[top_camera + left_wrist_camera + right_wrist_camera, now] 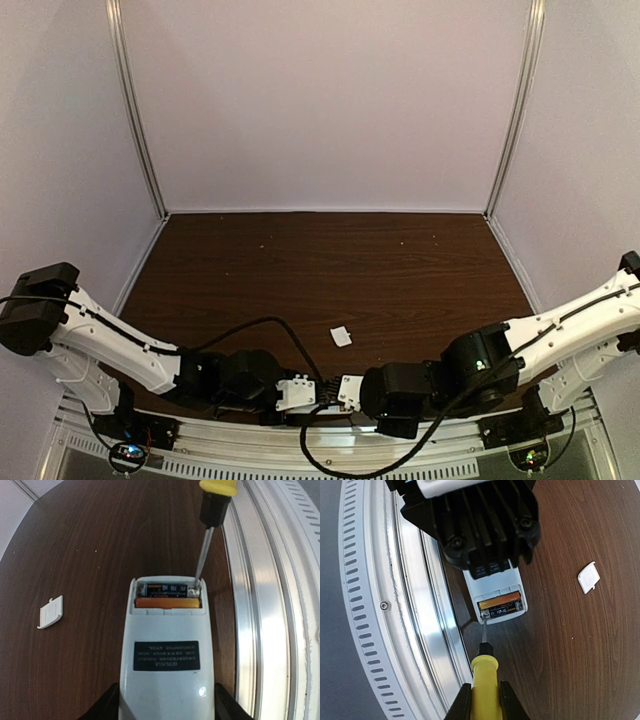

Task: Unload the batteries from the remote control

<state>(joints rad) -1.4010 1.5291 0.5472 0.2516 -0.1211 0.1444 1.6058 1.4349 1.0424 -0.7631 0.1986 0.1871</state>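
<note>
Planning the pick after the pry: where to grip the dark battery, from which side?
Likely the end by the screwdriver tip, from above. The dark battery lies flat in the open bay of the remote control, walled on one long side, the orange battery against the other, so no finger gap there. Once that end is levered up, pinch across it.

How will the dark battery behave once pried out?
The dark battery is a smooth little cylinder, so it will probably roll on the flat table. It looks rigid. Wedged beside the orange battery, it may pop out suddenly.
</note>
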